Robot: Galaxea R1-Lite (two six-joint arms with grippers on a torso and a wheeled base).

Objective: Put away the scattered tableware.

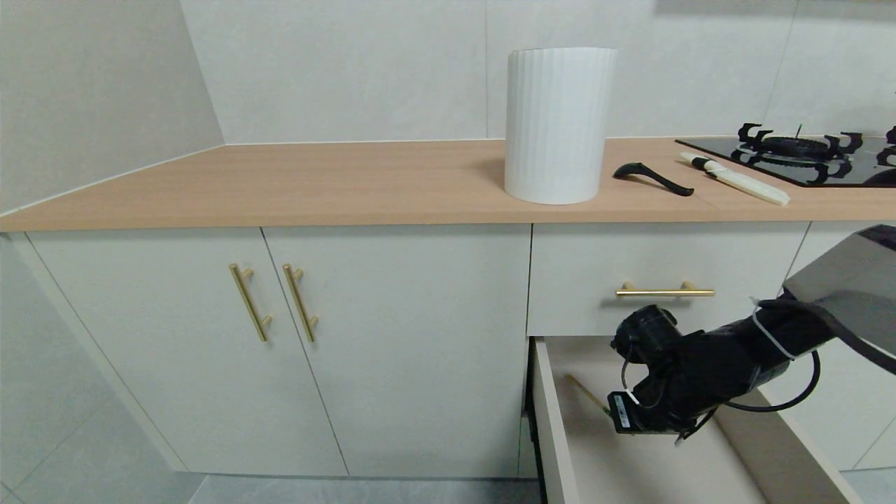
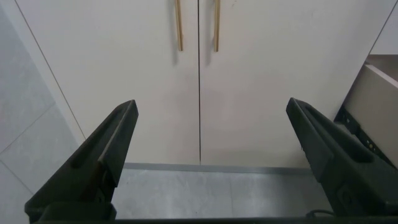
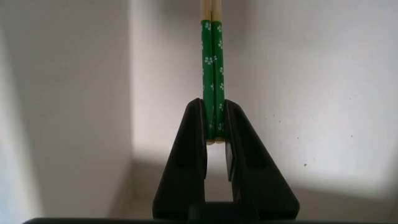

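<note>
Right gripper (image 3: 213,124), clamped on green chopsticks (image 3: 212,68), hangs over the open drawer (image 1: 553,420); black utensil (image 1: 651,177) and white knife (image 1: 735,183) at its 12 o'clock await storing.

The chopsticks (image 3: 211,68) and the open drawer (image 1: 551,420) are each cut off by a picture edge.

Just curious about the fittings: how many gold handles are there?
3. Left door handle and right door handle, side by side; drawer handle on the shut upper drawer. The open drawer may hide another.
</note>
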